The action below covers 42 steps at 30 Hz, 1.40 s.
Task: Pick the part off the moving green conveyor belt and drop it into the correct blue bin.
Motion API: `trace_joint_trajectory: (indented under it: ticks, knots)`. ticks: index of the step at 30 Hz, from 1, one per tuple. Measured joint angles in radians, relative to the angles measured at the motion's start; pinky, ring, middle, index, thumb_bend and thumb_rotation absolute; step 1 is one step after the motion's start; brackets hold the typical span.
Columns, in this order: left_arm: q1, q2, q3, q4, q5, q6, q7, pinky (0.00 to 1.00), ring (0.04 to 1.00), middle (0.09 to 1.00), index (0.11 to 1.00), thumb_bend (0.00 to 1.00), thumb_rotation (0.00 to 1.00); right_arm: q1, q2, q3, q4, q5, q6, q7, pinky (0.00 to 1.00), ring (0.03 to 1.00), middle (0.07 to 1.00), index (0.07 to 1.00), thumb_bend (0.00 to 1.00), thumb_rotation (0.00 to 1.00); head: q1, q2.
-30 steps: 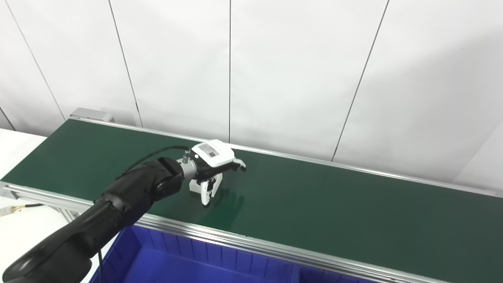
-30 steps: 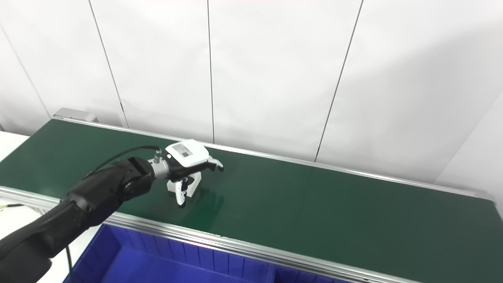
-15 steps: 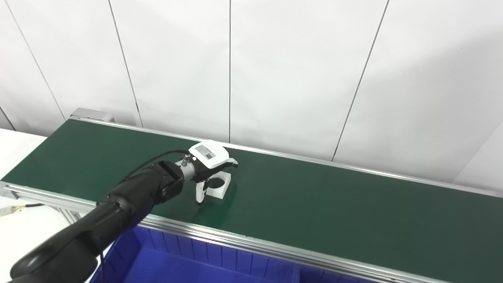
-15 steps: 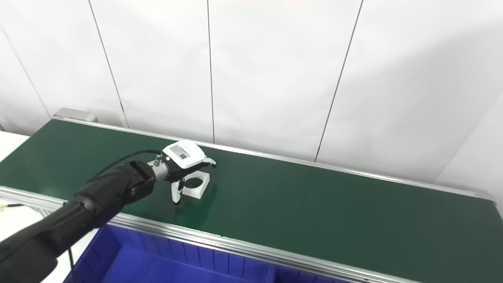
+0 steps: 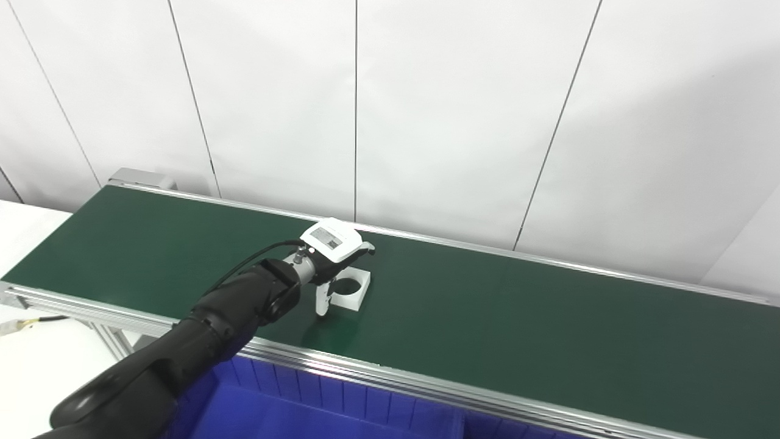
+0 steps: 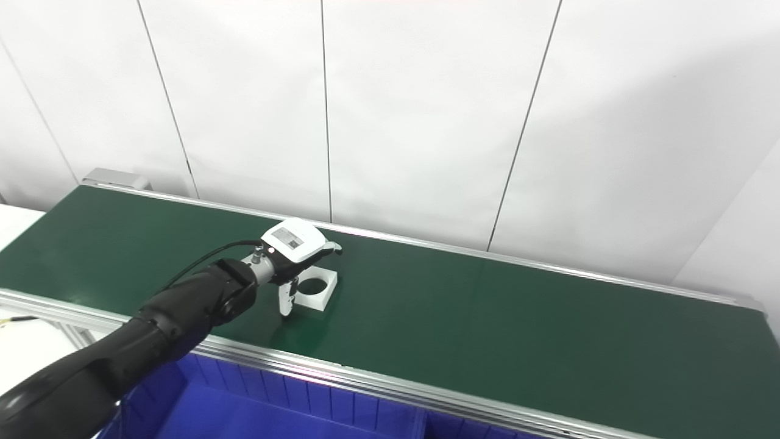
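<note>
Right hand out of both views. Blue bin (image 5: 341, 408) cut off by the lower edge, only its far wall and part of the floor visible. Fingertips beyond the white palm cover visible; not in contact with the part.

White square part (image 5: 348, 288) lying flat on the green conveyor belt (image 5: 518, 317), round hole facing up (no distinct long axis; edges roughly parallel to the belt rails). Located under the fingers, just on the far-right side of the thumb.

Left hand (image 5: 329, 253) reaching in palm-down over the part, forearm stretched diagonally across the near rail, thumb (image 6: 285, 303) pointing down at the part's left edge. Fingers curled over the part; not grasping it.
</note>
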Motion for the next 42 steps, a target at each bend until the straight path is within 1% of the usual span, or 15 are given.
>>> trace_joint_trajectory:
  ticks: [1,2,3,4,5,6,9,11,18,25,32,33,35,39,42]
  knots:
    - [-0.002,-0.006,-0.004,0.003,0.0,0.005,0.0,0.64,0.729,0.76,0.764,1.0,0.0,0.0,0.001,0.0,-0.002,0.0,0.0,0.0,0.9,0.905,0.883,0.872,0.81,1.0,0.0,0.002]
    - [-0.006,-0.012,-0.005,0.01,0.0,0.007,0.0,0.46,0.558,0.623,0.707,1.0,0.0,0.0,0.001,0.0,-0.003,0.0,0.0,0.0,0.91,0.909,0.883,0.874,0.8,1.0,0.0,0.002]
    - [-0.013,-0.019,-0.007,0.021,-0.001,0.008,0.001,0.32,0.401,0.479,0.668,0.98,0.0,0.0,0.002,0.001,-0.004,-0.001,0.0,-0.001,0.91,0.908,0.883,0.875,0.8,1.0,0.002,0.002]
    - [-0.018,-0.023,-0.01,0.027,-0.001,0.008,0.003,0.23,0.296,0.374,0.64,0.96,0.0,0.0,0.002,0.002,-0.006,-0.001,0.0,-0.001,0.91,0.908,0.883,0.876,0.8,1.0,0.002,0.002]
    - [-0.02,-0.026,-0.011,0.033,-0.005,0.008,0.007,0.17,0.232,0.309,0.614,0.94,0.0,0.0,0.002,0.003,-0.008,-0.002,0.0,-0.002,0.91,0.908,0.884,0.876,0.8,1.0,0.0,0.002]
    - [-0.022,-0.027,-0.012,0.037,-0.011,0.008,0.009,0.12,0.184,0.261,0.546,0.73,0.02,0.0,0.002,0.004,-0.009,-0.003,0.0,-0.002,0.91,0.906,0.884,0.875,0.8,1.0,0.0,0.003]
    - [-0.025,-0.027,-0.018,0.04,-0.027,0.007,0.013,0.11,0.176,0.255,0.502,0.56,0.04,0.001,0.002,0.006,-0.01,-0.003,0.0,-0.004,0.9,0.902,0.883,0.874,0.8,1.0,-0.003,0.005]
    - [-0.027,-0.028,-0.023,0.042,-0.035,0.006,0.014,0.13,0.192,0.274,0.492,0.53,0.04,0.001,0.003,0.005,-0.011,-0.002,0.0,-0.002,0.9,0.898,0.879,0.872,0.8,1.0,-0.005,0.005]
    - [-0.045,-0.031,-0.051,0.044,-0.046,0.005,-0.01,0.11,0.168,0.246,0.492,0.52,0.05,0.002,0.008,0.004,-0.012,-0.001,0.0,-0.001,0.91,0.894,0.873,0.87,0.8,1.0,-0.008,0.009]
    - [-0.054,-0.03,-0.076,0.027,-0.043,0.005,-0.046,0.11,0.169,0.247,0.494,0.52,0.05,0.002,0.01,0.004,-0.014,-0.001,0.0,-0.001,0.87,0.876,0.866,0.866,0.8,1.0,-0.009,0.012]
    - [-0.056,-0.013,-0.078,0.009,-0.042,0.009,-0.07,0.09,0.152,0.232,0.494,0.52,0.05,0.002,0.016,0.003,-0.015,-0.001,0.0,-0.001,0.87,0.875,0.865,0.868,0.81,1.0,-0.009,0.012]
    - [-0.056,-0.011,-0.079,0.007,-0.042,0.009,-0.076,0.13,0.197,0.29,0.495,0.52,0.06,0.002,0.016,0.003,-0.015,-0.001,0.0,-0.001,0.88,0.876,0.865,0.87,0.81,1.0,-0.005,0.014]
    - [-0.056,-0.001,-0.078,-0.021,-0.043,0.018,-0.123,0.17,0.25,0.348,0.496,0.52,0.06,0.002,0.017,0.003,-0.016,-0.001,0.0,-0.001,0.88,0.873,0.865,0.87,0.81,1.0,0.001,0.017]
    - [-0.053,0.019,-0.069,-0.096,-0.051,0.044,-0.238,0.22,0.291,0.387,0.496,0.52,0.06,0.003,0.016,-0.001,-0.018,0.001,0.0,0.001,0.87,0.873,0.867,0.876,0.81,1.0,0.015,0.017]
    - [-0.047,0.032,-0.051,-0.178,-0.066,0.051,-0.296,0.22,0.296,0.397,0.495,0.52,0.06,0.002,0.017,-0.01,-0.018,0.009,0.0,0.013,0.88,0.883,0.87,0.879,0.81,1.0,0.029,0.017]
